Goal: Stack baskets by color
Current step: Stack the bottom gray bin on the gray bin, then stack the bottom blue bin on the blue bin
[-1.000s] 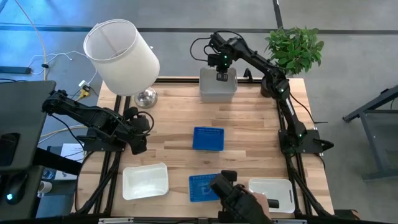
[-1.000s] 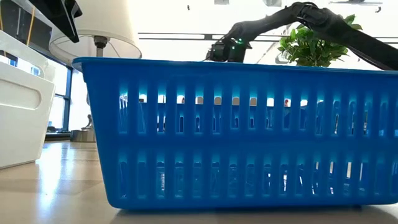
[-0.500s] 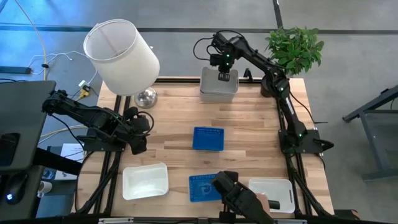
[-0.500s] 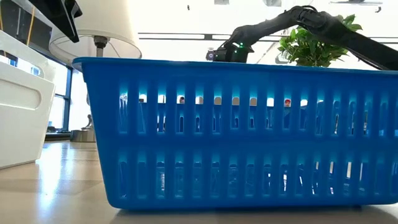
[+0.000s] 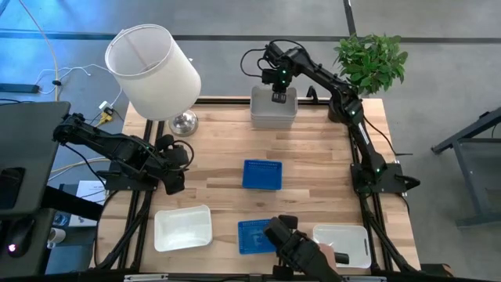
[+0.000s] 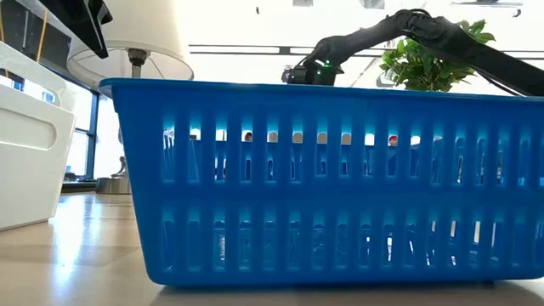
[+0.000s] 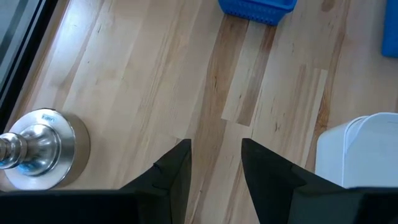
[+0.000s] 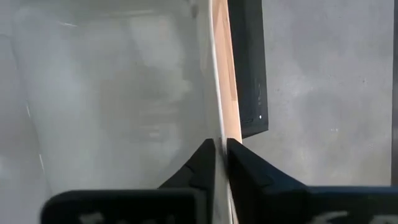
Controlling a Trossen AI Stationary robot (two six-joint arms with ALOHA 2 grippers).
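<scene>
A pale grey basket (image 5: 274,111) stands at the table's far edge, with my right gripper (image 5: 275,95) shut on its far wall. One blue basket (image 5: 261,175) lies mid-table and another (image 5: 255,236) sits at the near edge, where it fills the low view (image 6: 323,183). One white basket (image 5: 183,227) rests near left and another (image 5: 343,244) near right. My left gripper (image 7: 214,168) hangs open over bare wood at the table's left side, holding nothing. My right gripper pinches the grey basket's thin far wall at its rim (image 8: 217,134). One finger (image 8: 200,163) stands inside the basket and the other outside. The fingers come steeply from above, pointing down. The basket appears to rest on the table beside the far edge.
A large white lampshade (image 5: 153,70) on a metal base (image 7: 37,146) stands at the far left. A potted plant (image 5: 372,59) is at the far right corner. A person's dark-sleeved hand (image 5: 301,249) reaches in at the near edge, between the near blue basket and the right white one.
The person's hand at the near edge has shifted a little beside the near blue basket. My right gripper has stayed at the grey basket's far wall.
</scene>
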